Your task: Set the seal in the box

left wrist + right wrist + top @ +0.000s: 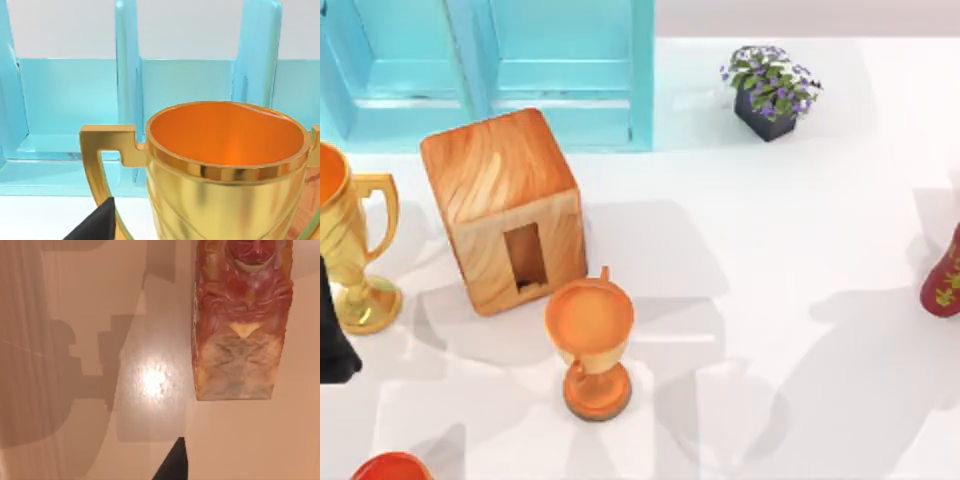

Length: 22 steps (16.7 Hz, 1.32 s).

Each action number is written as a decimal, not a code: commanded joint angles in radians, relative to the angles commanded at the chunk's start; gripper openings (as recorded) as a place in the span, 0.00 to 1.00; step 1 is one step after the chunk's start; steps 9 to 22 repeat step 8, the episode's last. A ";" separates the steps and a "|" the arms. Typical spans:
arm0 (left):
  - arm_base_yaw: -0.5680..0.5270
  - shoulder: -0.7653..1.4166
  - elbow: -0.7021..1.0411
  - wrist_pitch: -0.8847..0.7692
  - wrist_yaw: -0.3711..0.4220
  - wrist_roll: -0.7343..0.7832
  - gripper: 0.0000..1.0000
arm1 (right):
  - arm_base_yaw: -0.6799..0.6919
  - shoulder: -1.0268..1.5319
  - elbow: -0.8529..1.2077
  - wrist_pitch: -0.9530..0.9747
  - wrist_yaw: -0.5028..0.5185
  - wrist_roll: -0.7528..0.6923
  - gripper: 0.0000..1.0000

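Looking at the grippers first, we find the left gripper (332, 338) as a black shape at the left edge of the top view, just beside the foot of a gold trophy cup (348, 240). In the left wrist view a dark tip of it shows at the lower left of the frame, close to the cup's squared handle. We cannot tell whether it is open or closed, and we see nothing held in it.

Of the right gripper (172, 466) we see a dark pointed tip at the bottom of the right wrist view. It is apart from the seal (242, 320), and its state we cannot tell either.

The seal sits in the upper right of that frame. It is a reddish-brown rectangular block with a carved, face-like relief and a paler, mottled base. Whether it stands on the surface or hangs above it we cannot tell.

The box (505, 210) stands in the left half of the top view. It is an orange-brown wood-grain cube with rounded edges, and the narrow upright hole (523, 256) in its side faces the lower edge of the frame. Just below it stands an orange goblet (590, 345) with a wide bowl and a round foot. The trophy cup is polished gold with an orange inside.

The surface (760, 300) is white and glossy, crossed by soft grey shadows. A turquoise panelled cabinet (520, 70) fills the upper left. A small dark planter with purple flowers (772, 90) is at the upper right, and a dark red vase with leaf marks (945, 275) is at the right edge.
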 joint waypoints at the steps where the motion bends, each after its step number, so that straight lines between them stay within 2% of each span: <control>1: 0.000 0.000 0.000 0.000 0.000 0.000 1.00 | 0.000 0.000 0.000 0.000 0.000 0.000 0.90; 2: 0.000 0.000 0.000 0.000 0.000 0.000 1.00 | 0.000 0.000 0.000 0.000 0.000 0.000 0.98; 3: 0.000 0.000 0.000 0.000 0.000 0.000 1.00 | 0.000 0.000 0.000 0.000 0.000 0.000 1.00; 22: 0.000 0.000 0.000 0.000 0.000 0.000 1.00 | 0.000 0.000 0.000 0.000 0.000 0.000 1.00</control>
